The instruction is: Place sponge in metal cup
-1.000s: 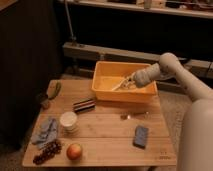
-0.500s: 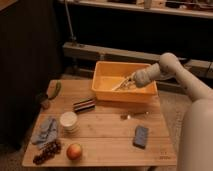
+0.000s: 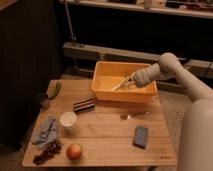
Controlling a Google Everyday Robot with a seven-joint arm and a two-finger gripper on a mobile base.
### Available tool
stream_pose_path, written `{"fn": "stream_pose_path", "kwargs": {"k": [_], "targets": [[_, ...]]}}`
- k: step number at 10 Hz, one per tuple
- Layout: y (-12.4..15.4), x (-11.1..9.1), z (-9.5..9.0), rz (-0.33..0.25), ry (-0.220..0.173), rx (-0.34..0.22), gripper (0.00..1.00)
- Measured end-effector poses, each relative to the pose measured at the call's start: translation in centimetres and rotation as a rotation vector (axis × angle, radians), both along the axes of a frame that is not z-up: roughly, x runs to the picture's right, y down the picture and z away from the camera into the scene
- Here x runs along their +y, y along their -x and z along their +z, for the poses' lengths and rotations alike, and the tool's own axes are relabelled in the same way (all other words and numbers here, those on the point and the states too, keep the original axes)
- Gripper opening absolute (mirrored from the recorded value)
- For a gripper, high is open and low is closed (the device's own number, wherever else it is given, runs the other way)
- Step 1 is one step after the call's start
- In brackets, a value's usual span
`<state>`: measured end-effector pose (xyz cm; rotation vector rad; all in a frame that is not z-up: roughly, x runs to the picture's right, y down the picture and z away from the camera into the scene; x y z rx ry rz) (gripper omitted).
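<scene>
A blue-grey sponge (image 3: 141, 136) lies flat on the wooden table (image 3: 107, 131), front right. A small dark metal cup (image 3: 43, 100) stands at the table's left edge, next to a green object (image 3: 54, 90). My gripper (image 3: 122, 84) reaches from the right into the yellow bin (image 3: 122, 95) at the back of the table. It is well away from both the sponge and the cup. A thin white utensil shows in it.
On the table are a white cup (image 3: 68, 121), a blue cloth (image 3: 46, 131), dark grapes (image 3: 47, 151), an apple (image 3: 74, 151), a dark snack bar (image 3: 84, 105) and a spoon (image 3: 133, 115). A dark wall and shelf stand behind.
</scene>
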<state>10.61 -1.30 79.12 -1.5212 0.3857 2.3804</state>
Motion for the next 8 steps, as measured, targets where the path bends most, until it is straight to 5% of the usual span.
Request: {"fn": "stream_pose_path", "kwargs": {"k": [2, 3, 4, 7, 8], "targets": [[-0.2, 0.1, -0.7, -0.041, -0.031, -0.001, 0.03], [-0.3, 0.0, -1.7, -0.101, -0.081, -0.019, 0.03], [-0.6, -0.1, -3.2, -0.163, -0.181, -0.059, 0.03], [-2.6, 0.1, -8.4, -0.283, -0.391, -0.155, 0.03], [-3.0, 0.7, -9.6, -0.314, -0.410, -0.173, 0.03]]}}
